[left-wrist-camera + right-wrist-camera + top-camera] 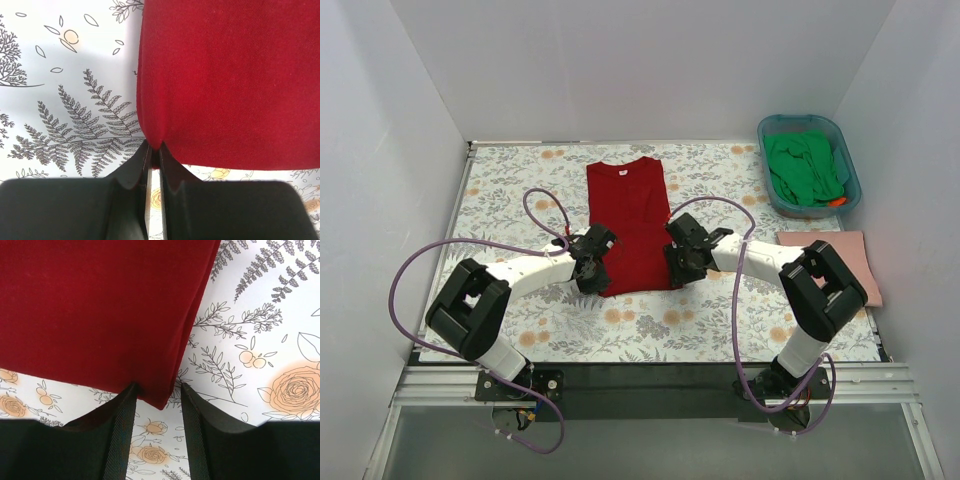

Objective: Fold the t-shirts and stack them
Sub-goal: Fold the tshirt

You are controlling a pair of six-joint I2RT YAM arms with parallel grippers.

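Note:
The deep red t-shirt lies flat as a long narrow strip in the middle of the floral table cover, neck at the far end. My left gripper is shut on its near left corner. My right gripper is open at the near right corner, and that corner lies between the fingers. The pale pink t-shirt lies folded at the right edge. The green t-shirt is bunched in the teal tub.
The teal tub stands at the far right corner and holds a small orange thing beside the green cloth. White walls close in the table on three sides. The arms' purple cables loop over the cover on both sides of the red shirt.

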